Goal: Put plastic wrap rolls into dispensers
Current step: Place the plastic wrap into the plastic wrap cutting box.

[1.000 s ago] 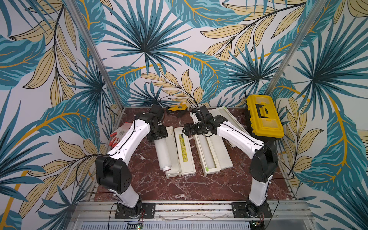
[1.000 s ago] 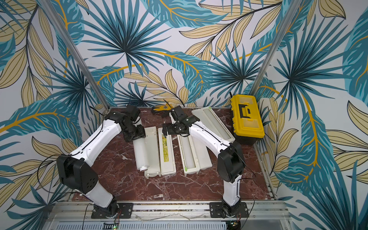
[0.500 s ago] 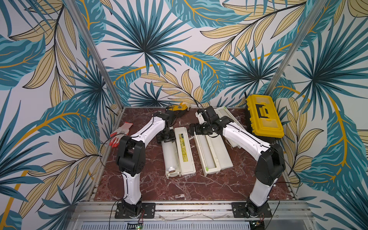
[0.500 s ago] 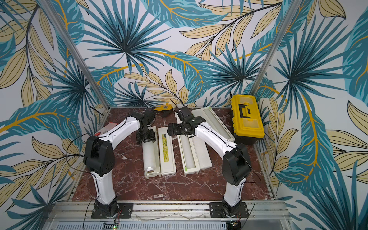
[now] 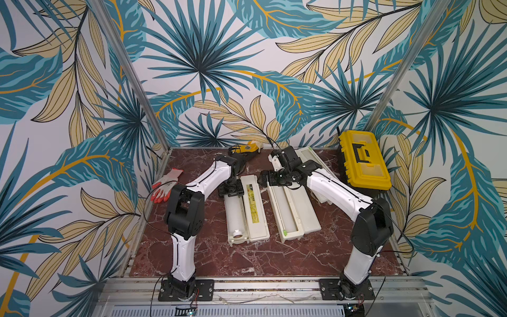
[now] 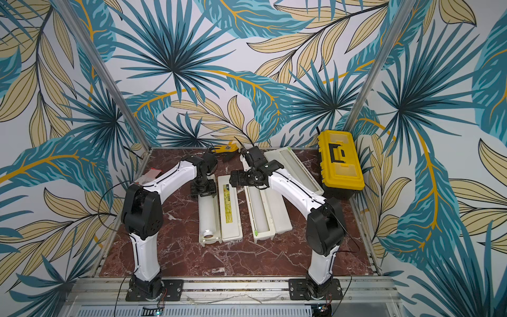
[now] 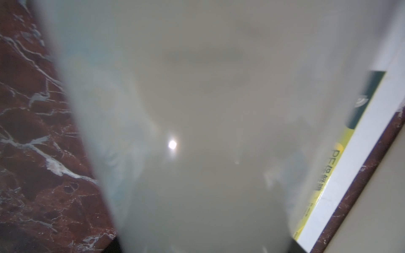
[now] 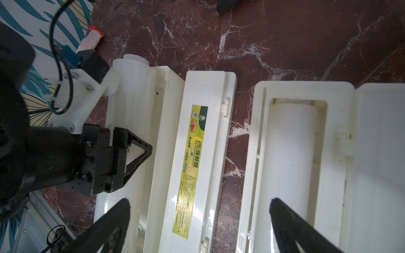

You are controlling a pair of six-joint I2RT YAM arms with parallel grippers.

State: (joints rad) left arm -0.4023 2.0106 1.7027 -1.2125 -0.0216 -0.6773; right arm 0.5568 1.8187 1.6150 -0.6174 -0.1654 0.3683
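Observation:
Two open dispensers lie side by side mid-table. The left dispenser (image 5: 259, 236) has its yellow-labelled lid (image 8: 195, 162) folded open, and a white plastic wrap roll (image 5: 236, 216) (image 7: 197, 131) lies in its tray. My left gripper (image 5: 231, 189) (image 6: 203, 188) is shut on that roll's far end; the roll fills the left wrist view. The middle dispenser (image 5: 310, 219) holds another roll (image 8: 291, 153). My right gripper (image 8: 199, 202) (image 5: 264, 179) hangs open above the far ends of both, holding nothing. A third dispenser (image 6: 290, 164) lies at the back right, partly behind the right arm.
A yellow-and-black toolbox (image 5: 363, 162) stands at the right edge. A white and red glove (image 5: 166, 184) lies at the left edge. A yellow-black glove lies by the back wall. The table is dark red marble (image 5: 247, 260).
My left arm has swung its elbow in toward the middle of the table, and the roll it holds has shifted slightly right and settled in the tray. The right arm has barely moved.

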